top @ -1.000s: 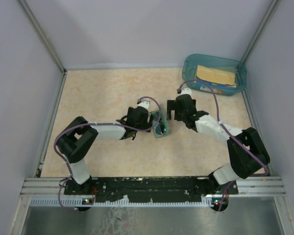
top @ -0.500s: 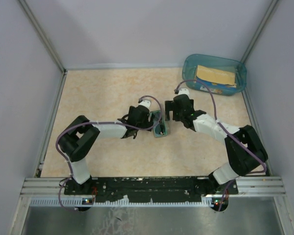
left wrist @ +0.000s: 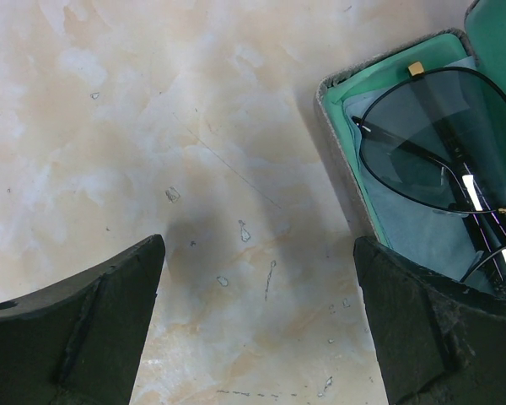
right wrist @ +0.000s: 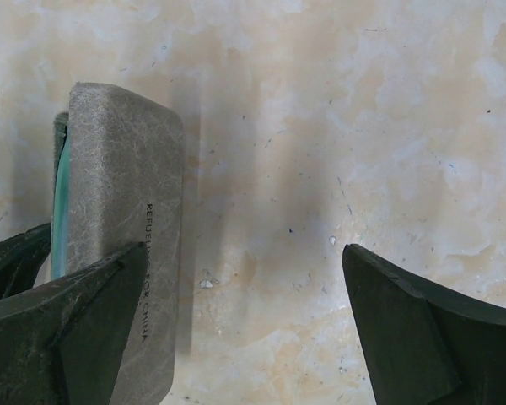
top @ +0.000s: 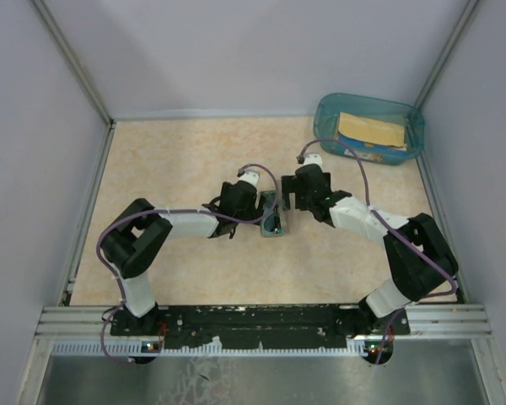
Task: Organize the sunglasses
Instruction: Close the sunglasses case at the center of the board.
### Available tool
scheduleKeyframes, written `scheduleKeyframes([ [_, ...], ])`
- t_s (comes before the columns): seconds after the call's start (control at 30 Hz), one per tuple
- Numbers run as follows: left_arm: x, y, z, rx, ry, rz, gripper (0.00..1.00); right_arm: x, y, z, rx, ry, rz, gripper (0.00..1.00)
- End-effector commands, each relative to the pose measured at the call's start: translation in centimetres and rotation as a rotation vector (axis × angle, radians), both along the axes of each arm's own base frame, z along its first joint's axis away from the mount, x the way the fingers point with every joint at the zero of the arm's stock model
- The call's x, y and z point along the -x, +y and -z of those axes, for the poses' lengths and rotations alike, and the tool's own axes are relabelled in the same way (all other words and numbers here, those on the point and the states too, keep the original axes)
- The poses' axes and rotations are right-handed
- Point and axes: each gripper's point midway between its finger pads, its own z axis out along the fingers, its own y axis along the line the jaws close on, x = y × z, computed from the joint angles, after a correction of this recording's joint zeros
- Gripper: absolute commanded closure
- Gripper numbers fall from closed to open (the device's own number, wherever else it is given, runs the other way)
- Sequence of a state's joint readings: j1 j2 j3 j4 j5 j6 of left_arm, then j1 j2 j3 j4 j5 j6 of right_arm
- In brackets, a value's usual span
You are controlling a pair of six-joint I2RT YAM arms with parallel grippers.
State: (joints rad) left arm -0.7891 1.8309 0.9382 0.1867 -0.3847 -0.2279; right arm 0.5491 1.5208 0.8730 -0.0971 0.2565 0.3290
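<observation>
Around the case (top: 274, 224) at the middle of the table (top: 169, 169), we've got both arms crowding in. Well behind and to the right of the case sits a teal bin (top: 367, 96), no part of this job.

Just left of the case is the left gripper (left wrist: 257, 253), jaws wide, holding nothing. Just right of the case is the right gripper (right wrist: 244, 253), wide as well and empty, close beside the raised lid (right wrist: 122, 211). Touching or not, we can't tell.

The sunglasses (left wrist: 430, 160) lie inside the case, on a pale blue cloth (left wrist: 422, 245).

So we reckon shutting the case is what's left, and here's the worry. Push that lid from the right and the whole case may slide or tip unless the left gripper braces it. A temple riding high could get pinched as the lid drops.

As for writing, a line of small print (right wrist: 148, 266) down the lid's outside ends in "CHINA", and the rest we can't read for sure.
</observation>
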Motion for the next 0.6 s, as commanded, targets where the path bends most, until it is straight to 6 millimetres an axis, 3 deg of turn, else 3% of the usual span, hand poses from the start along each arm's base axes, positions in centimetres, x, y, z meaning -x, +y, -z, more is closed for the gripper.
scheduleKeyframes([
  [0.0,-0.6,-1.4,-0.6,0.040,-0.014,0.022,0.00,-1.2,2.8,-2.4,-0.074,-0.063,-0.046,0.01],
  [0.57,-0.6,-1.6,-0.4,0.049,-0.012,0.029,0.00,-1.2,4.5,-1.9,-0.043,-0.049,-0.069,0.01],
])
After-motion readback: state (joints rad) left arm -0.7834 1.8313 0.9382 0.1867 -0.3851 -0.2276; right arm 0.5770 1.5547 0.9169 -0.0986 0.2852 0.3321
